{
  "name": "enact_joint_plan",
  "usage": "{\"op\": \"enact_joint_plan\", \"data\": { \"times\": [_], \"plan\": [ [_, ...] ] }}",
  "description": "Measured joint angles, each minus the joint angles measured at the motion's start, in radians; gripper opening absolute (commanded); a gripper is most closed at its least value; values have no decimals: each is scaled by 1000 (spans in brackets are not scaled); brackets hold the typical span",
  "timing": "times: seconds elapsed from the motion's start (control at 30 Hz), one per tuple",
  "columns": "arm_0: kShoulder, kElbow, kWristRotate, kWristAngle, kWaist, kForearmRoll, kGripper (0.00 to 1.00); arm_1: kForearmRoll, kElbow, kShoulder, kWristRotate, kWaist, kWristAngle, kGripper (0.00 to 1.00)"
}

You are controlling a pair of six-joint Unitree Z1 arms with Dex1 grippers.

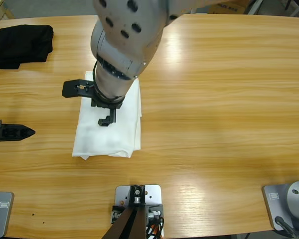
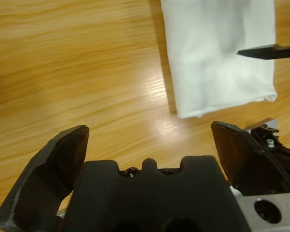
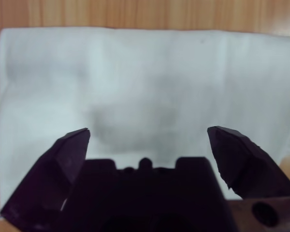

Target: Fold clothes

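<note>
Folded T-shirt under the right gripper; left gripper off to the side, both empty.

High view: the right gripper [image 1: 105, 119] hangs directly over the folded white T-shirt [image 1: 120, 130] on the table [image 1: 219, 99]; a black garment [image 1: 20, 45] lies well apart from it, at the far corner. Left wrist view: the left gripper [image 2: 147, 140] has its jaws spread over bare wood, the T-shirt [image 2: 212, 58] ahead and to one side. Right wrist view: the right gripper [image 3: 147, 140], jaws spread, faces the T-shirt [image 3: 145, 77], which fills the space ahead of it.
</note>
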State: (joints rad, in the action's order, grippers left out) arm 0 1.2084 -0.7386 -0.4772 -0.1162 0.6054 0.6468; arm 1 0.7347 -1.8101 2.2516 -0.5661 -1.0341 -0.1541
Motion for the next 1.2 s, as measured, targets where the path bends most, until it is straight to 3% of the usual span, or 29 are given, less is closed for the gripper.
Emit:
{"op": "enact_joint_plan", "data": {
  "times": [0.43, 0.93, 1.2],
  "plan": [
    [5, 7, 0, 0, 0, -2, 996, 5, -25, 77, 0, 3, 0, 987],
    [8, 7, 4, 0, -1, -12, 996, -158, 612, -263, -22, 134, 24, 986],
    [19, 0, 17, 0, -1, -14, 996, -158, 701, -326, -126, 262, 66, 987]
  ]
}}
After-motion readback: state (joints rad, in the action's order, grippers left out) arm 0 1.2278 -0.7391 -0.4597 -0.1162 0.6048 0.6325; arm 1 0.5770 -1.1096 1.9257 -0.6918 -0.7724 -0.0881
